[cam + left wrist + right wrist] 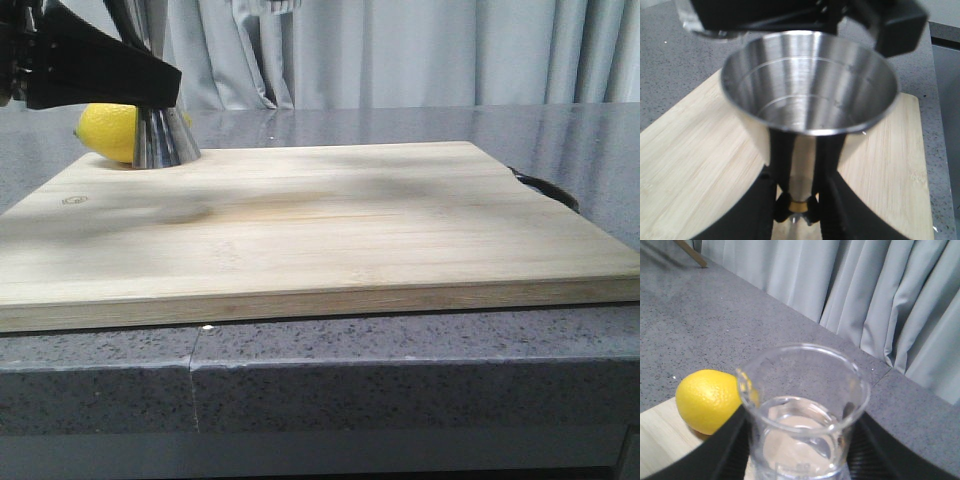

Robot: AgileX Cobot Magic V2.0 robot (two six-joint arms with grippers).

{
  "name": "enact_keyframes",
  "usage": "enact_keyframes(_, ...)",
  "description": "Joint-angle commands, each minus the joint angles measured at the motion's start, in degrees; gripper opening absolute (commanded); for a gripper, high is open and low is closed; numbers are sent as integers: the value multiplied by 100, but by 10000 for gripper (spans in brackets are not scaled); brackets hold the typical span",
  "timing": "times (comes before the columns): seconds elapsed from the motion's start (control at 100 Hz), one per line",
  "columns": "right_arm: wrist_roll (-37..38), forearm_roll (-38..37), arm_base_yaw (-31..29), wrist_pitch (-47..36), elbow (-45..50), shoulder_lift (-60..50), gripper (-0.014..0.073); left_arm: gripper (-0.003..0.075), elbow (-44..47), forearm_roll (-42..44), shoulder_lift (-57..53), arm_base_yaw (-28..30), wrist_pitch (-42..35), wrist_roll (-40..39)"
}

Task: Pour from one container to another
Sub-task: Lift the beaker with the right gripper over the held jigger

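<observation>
Wooden cutting board (320,235) on grey speckled counter (400,380), steel jigger (810,85) at board's far left corner, left gripper (799,210) clenched on its gold-banded waist, engraved marks inside unreadable, lemon (710,400) behind, right gripper (800,460) grasping glass beaker (802,410), print illegible

The front camera sits low at the counter's edge, facing forward across the cutting board (320,230) toward the curtains (400,50). The left wrist camera looks steeply down, very close, into the steel jigger (810,85) above the same board. The right wrist camera, close behind the glass beaker (802,410), looks obliquely toward the curtains and shares the lemon (707,400) with the front view.
</observation>
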Motion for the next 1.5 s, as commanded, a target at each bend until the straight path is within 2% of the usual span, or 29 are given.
enact_keyframes(0.0,-66,-360,-37,-378,-162,-440,176,-20,-168,-323,-230,15,325,-87)
enact_keyframes(0.24,-66,-1229,2,-183,-162,-672,176,-19,-168,-267,-230,15,393,-111)
enact_keyframes(0.66,-66,-2092,415,-181,-162,-674,176,-19,-168,-123,-230,15,567,-118)
enact_keyframes(1.49,-66,-3646,428,-429,-162,-674,176,-19,-168,3,-230,15,632,-123)
